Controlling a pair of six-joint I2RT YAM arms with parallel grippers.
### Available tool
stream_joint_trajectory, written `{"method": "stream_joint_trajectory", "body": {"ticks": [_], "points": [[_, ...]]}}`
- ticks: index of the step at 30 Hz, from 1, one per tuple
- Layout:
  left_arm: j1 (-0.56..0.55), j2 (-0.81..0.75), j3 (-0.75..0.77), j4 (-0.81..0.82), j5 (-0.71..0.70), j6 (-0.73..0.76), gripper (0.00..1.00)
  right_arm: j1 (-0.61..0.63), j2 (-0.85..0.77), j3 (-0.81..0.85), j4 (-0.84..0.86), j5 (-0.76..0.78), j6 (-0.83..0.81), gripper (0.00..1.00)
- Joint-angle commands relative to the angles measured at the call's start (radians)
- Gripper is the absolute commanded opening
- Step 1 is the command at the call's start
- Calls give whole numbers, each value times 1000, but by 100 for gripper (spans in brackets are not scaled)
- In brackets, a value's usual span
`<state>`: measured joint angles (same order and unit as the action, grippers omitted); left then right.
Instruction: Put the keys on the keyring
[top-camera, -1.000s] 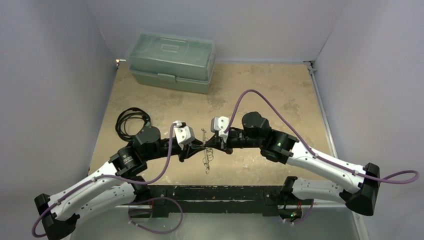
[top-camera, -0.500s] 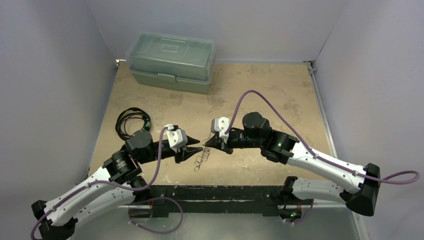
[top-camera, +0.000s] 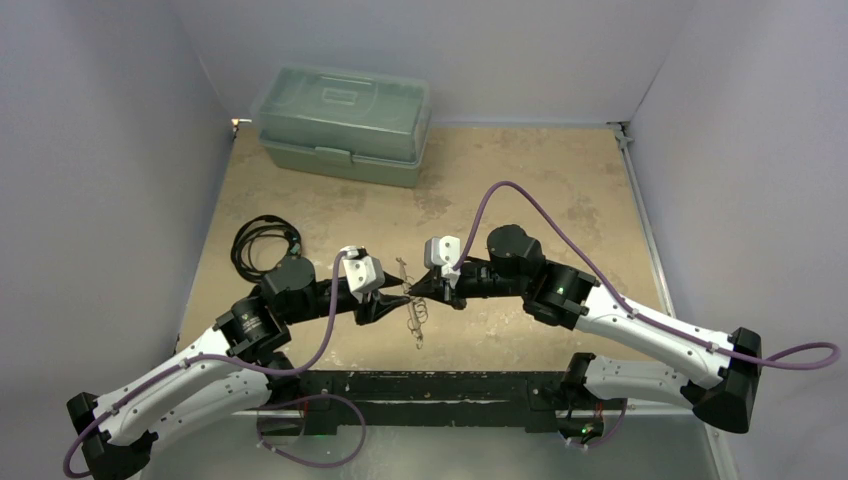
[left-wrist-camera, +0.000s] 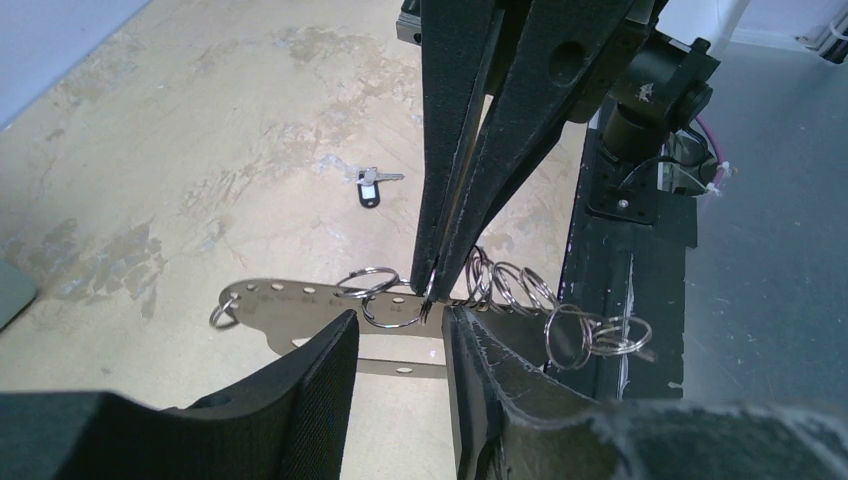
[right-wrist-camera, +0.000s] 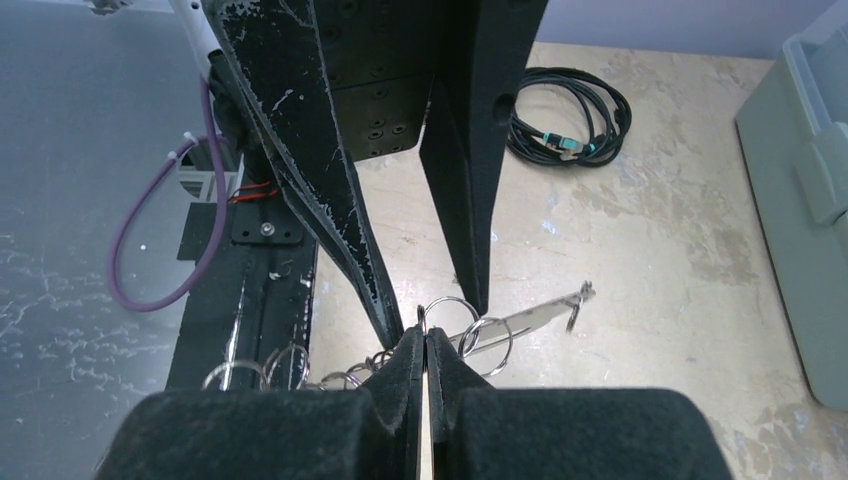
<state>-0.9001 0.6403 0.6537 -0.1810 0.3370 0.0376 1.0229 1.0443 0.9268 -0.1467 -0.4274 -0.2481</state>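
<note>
Thin silvery metal, the keyring (left-wrist-camera: 300, 298) appears held well clear of the surface (left-wrist-camera: 150, 150), near its 6 o'clock edge in the overhead view. The right gripper (left-wrist-camera: 432, 295) has it, jaws pressed fully together where a loose ring crosses the perforated strip. The other small rings (left-wrist-camera: 510, 290) bunch toward 3 o'clock of that pinch in the left wrist view. The left gripper (left-wrist-camera: 400, 322) stands partly open, both fingers on the same side of the strip, holding nothing. One key (left-wrist-camera: 370, 188) with a dark head lies flat on the surface toward 11 o'clock of the pinch, well apart from both grippers. I cannot make out any other keys.

The step in hand looks like a second hold on the keyring. To do it well, the left gripper should close on the flat strip itself, not on a dangling ring, which would swivel. The right gripper should stay tight until that hold is sure. A skewed squeeze could twist the thin strip out of both.
</note>
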Motion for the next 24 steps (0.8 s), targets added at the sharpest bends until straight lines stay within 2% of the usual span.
{"method": "stream_joint_trajectory", "body": {"ticks": [1, 7, 11, 15, 19, 24], "points": [[-5, -5, 9, 42, 25, 18, 38, 8, -11, -2, 69, -33, -7, 0], [-6, -9, 13, 40, 22, 28, 35, 9, 0, -4, 81, -41, -2, 0], [-5, -20, 17, 36, 15, 34, 25, 12, 5, -9, 87, -45, -1, 0], [-5, -29, 18, 34, 6, 37, 9, 14, 10, -12, 88, -46, 0, 0], [-5, -30, 20, 32, 14, 38, 0, 14, 15, -16, 103, -50, 3, 0], [-5, -33, 21, 34, 17, 35, 0, 16, 27, -19, 124, -50, 7, 0]]}}
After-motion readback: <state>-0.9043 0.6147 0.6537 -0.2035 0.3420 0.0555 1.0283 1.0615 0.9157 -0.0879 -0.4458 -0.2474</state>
